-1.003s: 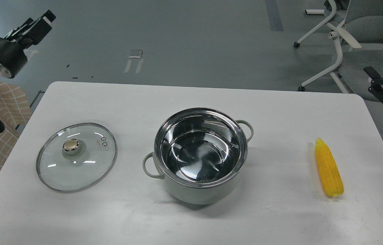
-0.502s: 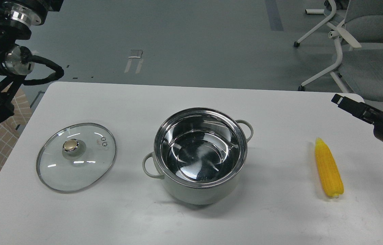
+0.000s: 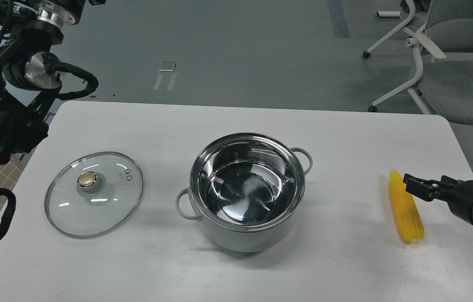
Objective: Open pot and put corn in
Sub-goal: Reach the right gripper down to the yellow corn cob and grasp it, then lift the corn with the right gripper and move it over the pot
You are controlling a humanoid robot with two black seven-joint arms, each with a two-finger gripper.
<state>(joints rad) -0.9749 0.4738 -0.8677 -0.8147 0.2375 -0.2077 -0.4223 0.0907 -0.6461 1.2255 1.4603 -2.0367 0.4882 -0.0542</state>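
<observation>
A round grey-green cooking pot (image 3: 247, 193) with a shiny steel interior stands uncovered mid-table (image 3: 261, 121), its glass lid (image 3: 93, 193) lying flat to its left. The bright yellow corn cob (image 3: 405, 212) lies near the right edge, where the right hand (image 3: 413, 188) hovers beside it, fingers parted and grasping nothing.

You see grey floor (image 3: 228, 50) beyond the white table's (image 3: 261, 121) far edge; office chair (image 3: 450, 54) past its far-right corner.
</observation>
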